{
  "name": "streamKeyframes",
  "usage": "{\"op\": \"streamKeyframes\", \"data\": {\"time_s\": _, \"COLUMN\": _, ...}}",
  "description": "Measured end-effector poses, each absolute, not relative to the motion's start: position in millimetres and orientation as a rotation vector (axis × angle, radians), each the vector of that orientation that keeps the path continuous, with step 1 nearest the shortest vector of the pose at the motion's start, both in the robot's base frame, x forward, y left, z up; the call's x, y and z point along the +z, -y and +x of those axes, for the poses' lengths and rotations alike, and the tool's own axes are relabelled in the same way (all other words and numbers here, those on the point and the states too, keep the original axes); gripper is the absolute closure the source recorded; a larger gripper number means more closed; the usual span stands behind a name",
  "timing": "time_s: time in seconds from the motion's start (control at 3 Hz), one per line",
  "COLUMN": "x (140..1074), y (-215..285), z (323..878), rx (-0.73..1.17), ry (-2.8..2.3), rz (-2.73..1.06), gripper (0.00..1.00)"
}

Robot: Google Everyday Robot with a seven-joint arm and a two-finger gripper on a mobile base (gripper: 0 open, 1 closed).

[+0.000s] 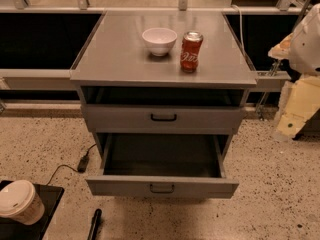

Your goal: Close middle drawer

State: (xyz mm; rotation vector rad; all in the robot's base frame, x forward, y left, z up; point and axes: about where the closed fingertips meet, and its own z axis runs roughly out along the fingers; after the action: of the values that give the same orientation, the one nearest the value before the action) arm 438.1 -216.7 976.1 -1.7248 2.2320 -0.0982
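The middle drawer point(162, 186) is pulled far out of the grey cabinet point(120, 59). It has a low grey front panel, a small black centred handle and a deep, dark, empty tray point(161, 154). Above it, another grey drawer point(163, 117) with a black handle sits pushed in. My arm reaches in from the right edge, and its gripper point(291, 118) hangs to the right of the cabinet. It is well above the height of the cabinet top and touches nothing.
A white bowl point(159, 40) and a red soda can point(191, 51) stand on the cabinet top. A lidded paper cup point(19, 201) rests on a black surface at bottom left. A black cable with a plug point(84, 162) lies on the speckled floor left of the drawer.
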Motion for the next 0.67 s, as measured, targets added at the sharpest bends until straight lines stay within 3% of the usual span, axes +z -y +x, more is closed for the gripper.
{"op": "streamKeyframes", "data": {"time_s": 0.67, "x": 976.6, "y": 216.4, "z": 433.8, "rx": -0.095, "ry": -2.206, "rz": -1.732, "gripper": 0.0}}
